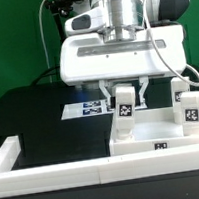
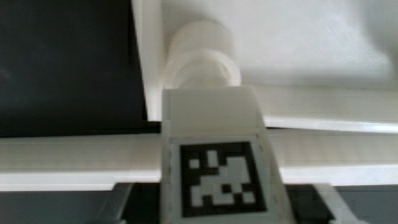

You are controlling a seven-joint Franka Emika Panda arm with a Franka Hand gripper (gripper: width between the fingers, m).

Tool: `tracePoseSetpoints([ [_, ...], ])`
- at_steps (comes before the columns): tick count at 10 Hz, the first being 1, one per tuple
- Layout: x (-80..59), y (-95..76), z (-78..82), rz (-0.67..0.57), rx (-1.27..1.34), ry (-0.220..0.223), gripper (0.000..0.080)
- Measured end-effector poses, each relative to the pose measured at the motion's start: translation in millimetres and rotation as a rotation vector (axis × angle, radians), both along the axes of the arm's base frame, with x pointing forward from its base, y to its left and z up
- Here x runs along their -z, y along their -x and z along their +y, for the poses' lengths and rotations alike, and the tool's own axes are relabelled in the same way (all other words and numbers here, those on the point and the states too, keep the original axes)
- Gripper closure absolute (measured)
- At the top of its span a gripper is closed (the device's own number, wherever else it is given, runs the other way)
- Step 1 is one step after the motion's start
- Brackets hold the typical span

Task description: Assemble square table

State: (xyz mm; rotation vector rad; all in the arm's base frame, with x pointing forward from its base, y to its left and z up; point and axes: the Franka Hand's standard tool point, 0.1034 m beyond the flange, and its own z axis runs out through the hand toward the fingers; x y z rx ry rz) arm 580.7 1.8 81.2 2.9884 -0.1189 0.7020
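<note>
wrist view: leg [image 2: 217,150] between fingers [image 2: 317,203]

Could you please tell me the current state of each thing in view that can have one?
Gripper: shut on a leg, held upright above the tabletop.
Held leg: upright between the fingers, tag facing the camera.
Tabletop: lying flat against the rim bars.
Second leg: standing upright on the tabletop's far corner, on the exterior view's right.
Marker board: flat on the table.
</note>
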Motion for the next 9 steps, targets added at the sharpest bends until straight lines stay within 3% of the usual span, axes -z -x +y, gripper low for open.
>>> tracePoseSetpoints([
  [3,9.8,-0.4,-4.3,-0.044,0.003,0.018,0.0508],
  [8,9.8,-1.1,-4.1,-0.053,0.004,0.020,0.0508],
  [9,9.8,-1.1,-4.1,-0.053,0.004,0.020,0.0433],
])
